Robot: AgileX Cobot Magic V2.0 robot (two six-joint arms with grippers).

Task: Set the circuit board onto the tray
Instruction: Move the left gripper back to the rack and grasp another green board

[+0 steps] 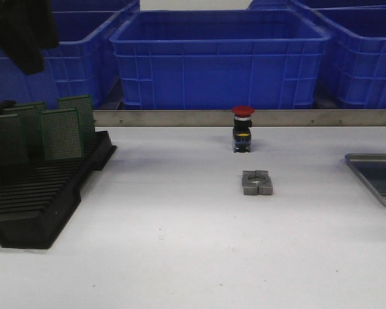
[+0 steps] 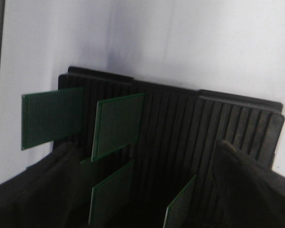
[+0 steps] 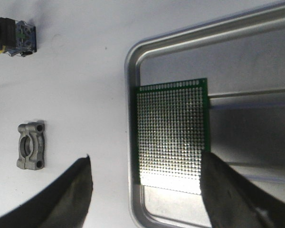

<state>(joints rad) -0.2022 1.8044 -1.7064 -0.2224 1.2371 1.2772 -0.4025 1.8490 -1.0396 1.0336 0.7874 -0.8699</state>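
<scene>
A green circuit board (image 3: 172, 135) lies flat inside the silver tray (image 3: 133, 61), under the right gripper (image 3: 147, 194), whose fingers stand apart and empty. Farther left, the left gripper (image 2: 142, 190), fingers spread, hovers over the black rack (image 2: 204, 128) of boards, apparently ready to close on the next one.

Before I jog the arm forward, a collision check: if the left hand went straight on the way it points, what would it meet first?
Probably the green circuit boards standing in the black slotted rack between its fingers; depth is unclear.
</scene>
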